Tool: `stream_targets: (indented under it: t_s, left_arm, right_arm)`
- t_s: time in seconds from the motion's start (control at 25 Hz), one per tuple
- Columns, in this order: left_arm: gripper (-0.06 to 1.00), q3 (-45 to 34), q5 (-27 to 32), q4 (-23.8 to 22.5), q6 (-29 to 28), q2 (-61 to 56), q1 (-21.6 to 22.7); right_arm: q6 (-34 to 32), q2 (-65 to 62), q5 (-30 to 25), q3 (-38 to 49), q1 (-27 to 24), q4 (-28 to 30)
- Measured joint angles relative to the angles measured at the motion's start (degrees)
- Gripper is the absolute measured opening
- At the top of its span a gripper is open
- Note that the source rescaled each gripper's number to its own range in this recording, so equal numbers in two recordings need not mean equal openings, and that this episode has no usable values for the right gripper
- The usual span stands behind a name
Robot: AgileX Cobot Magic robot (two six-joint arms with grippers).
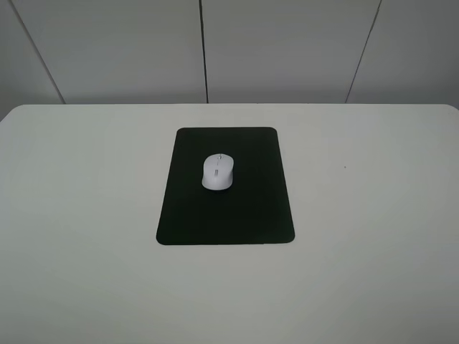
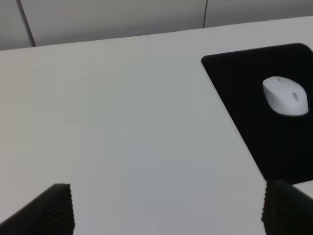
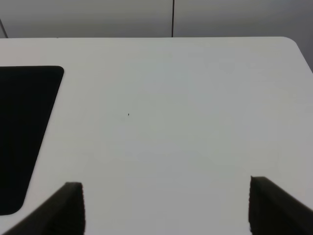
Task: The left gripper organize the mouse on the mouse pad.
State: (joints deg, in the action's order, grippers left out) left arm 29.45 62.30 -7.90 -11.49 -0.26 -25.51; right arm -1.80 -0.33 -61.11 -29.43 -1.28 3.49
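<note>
The white mouse (image 1: 217, 172) lies on the upper middle of the black mouse pad (image 1: 226, 215), which sits at the centre of the white table. The left wrist view also catches the mouse (image 2: 286, 96) on the pad (image 2: 254, 93), well ahead of my left gripper (image 2: 166, 210). That gripper is open, its two black fingertips (image 2: 56, 208) spread wide over bare table with nothing between them. My right gripper (image 3: 166, 208) is open too, over bare table beside the pad's edge (image 3: 24, 127). Neither arm appears in the exterior high view.
The white table (image 1: 373, 215) reaches back to a grey panelled wall (image 1: 287, 50). A tiny dark speck (image 1: 345, 168) marks the table right of the pad.
</note>
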Motion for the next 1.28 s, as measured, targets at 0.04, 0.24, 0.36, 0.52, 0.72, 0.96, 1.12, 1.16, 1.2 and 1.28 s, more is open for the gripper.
stream_targets:
  t_s: [0.04, 0.24, 0.36, 0.52, 0.72, 0.96, 1.12, 1.16, 1.2, 1.28]
  left_arm:
    - [1.0, -0.3, 0.0, 0.0, 0.5, -0.1, 0.0]
    - [1.0, -0.4, -0.1, 0.2, 1.4, -0.1, 0.0]
    - [1.0, -0.4, -0.1, 0.5, 1.6, -0.1, 0.1]
    - [1.0, -0.4, -0.2, 0.7, 1.6, -0.1, 3.5]
    - [1.0, -0.4, -0.2, 0.7, 1.6, -0.1, 7.0]
    - [1.0, -0.4, -0.2, 0.7, 1.6, -0.1, 11.5]
    - [1.0, -0.4, -0.2, 0.7, 1.6, -0.1, 16.1]
    - [1.0, -0.4, -0.2, 0.7, 1.6, -0.1, 16.9]
    - [1.0, -0.4, -0.2, 0.7, 1.6, -0.1, 17.5]
    - [1.0, -0.4, -0.2, 0.7, 1.6, -0.1, 17.9]
  right_arm:
    - [0.0, 0.0, 0.0, 0.0, 0.0, 0.0]
    - [0.0, 0.0, 0.0, 0.0, 0.0, 0.0]
    - [0.0, 0.0, 0.0, 0.0, 0.0, 0.0]
    - [0.0, 0.0, 0.0, 0.0, 0.0, 0.0]
    - [0.0, 0.0, 0.0, 0.0, 0.0, 0.0]
    - [0.0, 0.0, 0.0, 0.0, 0.0, 0.0]
    - [0.0, 0.0, 0.0, 0.0, 0.0, 0.0]
    - [0.0, 0.0, 0.0, 0.0, 0.0, 0.0]
    - [0.0, 0.0, 0.0, 0.0, 0.0, 0.0]
    - [0.0, 0.0, 0.0, 0.0, 0.0, 0.0]
